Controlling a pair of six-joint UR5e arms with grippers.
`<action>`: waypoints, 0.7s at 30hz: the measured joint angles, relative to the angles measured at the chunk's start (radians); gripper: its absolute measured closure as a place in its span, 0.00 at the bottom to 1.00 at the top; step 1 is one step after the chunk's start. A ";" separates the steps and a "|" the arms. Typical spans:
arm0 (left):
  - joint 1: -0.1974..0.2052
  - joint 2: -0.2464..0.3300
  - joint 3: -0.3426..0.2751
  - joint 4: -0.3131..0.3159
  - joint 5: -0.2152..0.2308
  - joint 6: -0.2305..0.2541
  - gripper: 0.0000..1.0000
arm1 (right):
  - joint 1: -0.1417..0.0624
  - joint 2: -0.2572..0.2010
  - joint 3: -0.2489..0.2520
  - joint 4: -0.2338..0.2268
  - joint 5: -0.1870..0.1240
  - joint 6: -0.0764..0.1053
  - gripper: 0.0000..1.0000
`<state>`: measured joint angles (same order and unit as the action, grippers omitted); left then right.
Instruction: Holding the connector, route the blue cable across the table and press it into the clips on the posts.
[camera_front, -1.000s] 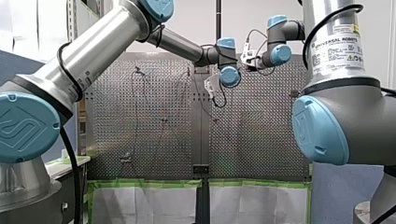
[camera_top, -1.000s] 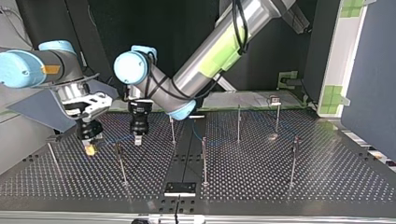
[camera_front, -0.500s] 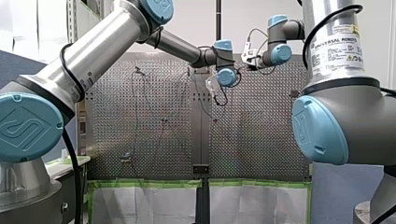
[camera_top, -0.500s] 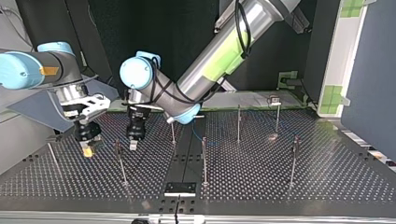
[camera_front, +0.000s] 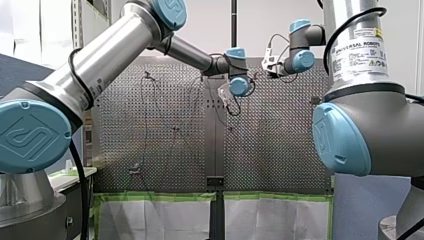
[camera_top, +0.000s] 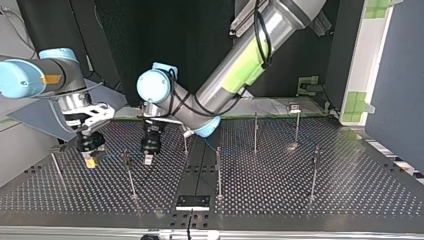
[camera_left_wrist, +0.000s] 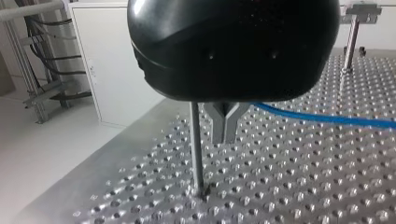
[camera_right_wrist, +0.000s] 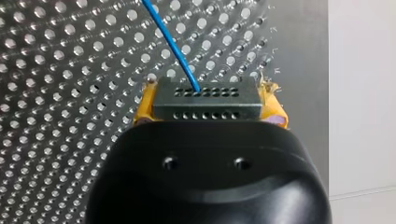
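One connector (camera_right_wrist: 205, 100), a grey block with two rows of small holes, sits clamped between the two yellow pads (camera_right_wrist: 142, 109) of my right gripper (camera_right_wrist: 210, 106), which is closed on it just above the perforated table (camera_right_wrist: 56, 93). One blue cable (camera_right_wrist: 170, 42) leaves the connector's face and runs away over the holes. In the top view this gripper hangs near the table's left edge, between the outermost thin post and the next one. My left gripper (camera_left_wrist: 226, 135) stands just beside it toward the middle. Its two metal fingers are drawn together into a V with the tips meeting, and the cable comes out from them and trails off low over the plate. One post (camera_left_wrist: 196, 149) rises upright right beside those fingers, apart from them. The top view shows seven posts (camera_top: 218, 170) in all, each upright, some visibly carrying a clip (camera_top: 294, 106) on top. Three stand in the left half around the two grippers and four are spread from the middle rightward. The widest open plate lies at that view's right and along its near edge.
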<state>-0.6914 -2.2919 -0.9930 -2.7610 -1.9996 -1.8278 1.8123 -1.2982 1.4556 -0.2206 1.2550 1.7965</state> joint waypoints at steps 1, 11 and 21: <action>0.002 0.000 0.000 0.000 0.004 0.002 0.98 | -0.001 0.001 0.000 -0.001 0.000 0.000 1.00; -0.014 0.000 0.000 -0.048 0.013 0.018 0.00 | -0.002 0.002 0.000 -0.001 -0.004 -0.004 1.00; -0.055 0.001 -0.001 -0.139 -0.069 0.018 0.00 | -0.002 0.003 0.000 0.002 -0.005 -0.006 1.00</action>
<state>-0.7459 -2.2909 -0.9936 -2.8999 -2.0688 -1.8102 1.8101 -1.2953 1.4554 -0.2188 1.2497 1.7906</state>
